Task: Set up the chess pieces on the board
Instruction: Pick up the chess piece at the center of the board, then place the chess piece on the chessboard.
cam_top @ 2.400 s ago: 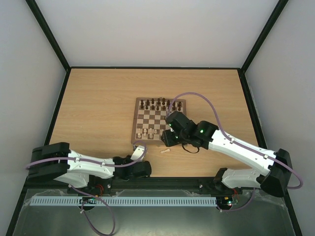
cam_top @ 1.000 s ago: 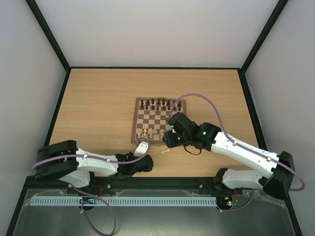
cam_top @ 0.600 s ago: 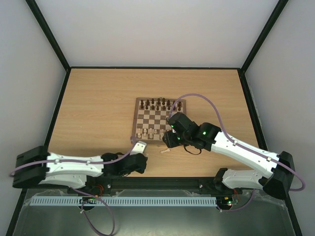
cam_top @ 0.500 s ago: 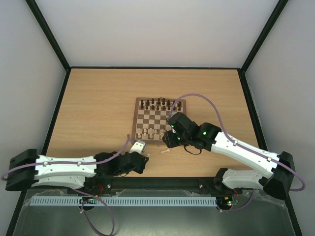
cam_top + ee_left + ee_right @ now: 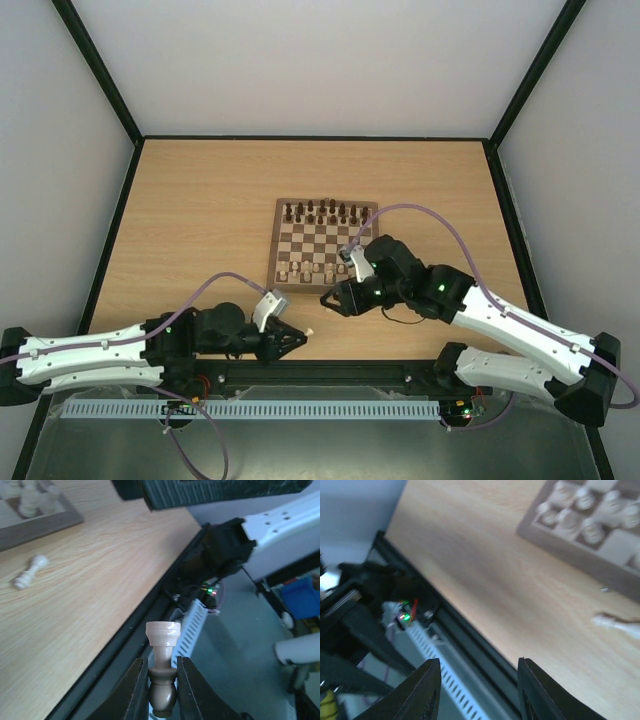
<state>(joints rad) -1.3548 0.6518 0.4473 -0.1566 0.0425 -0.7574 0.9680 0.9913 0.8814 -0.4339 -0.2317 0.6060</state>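
L claw (image 5: 160, 687) clamps a pale chess piece (image 5: 163, 635) — R claw (image 5: 477, 665) wide, empty.
Piece sticks out past L fingertips, off the board (image 5: 322, 240) ahead; 2nd piece (image 5: 30, 571) flat on table (image 5: 200, 220) — btwn L claw & board.

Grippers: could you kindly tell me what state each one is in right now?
Left gripper: closed on a chess piece.
Right gripper: open, holding nothing.

Light wooden table (image 5: 200, 220), plain white walls (image 5: 320, 60), black frame edges (image 5: 100, 75)
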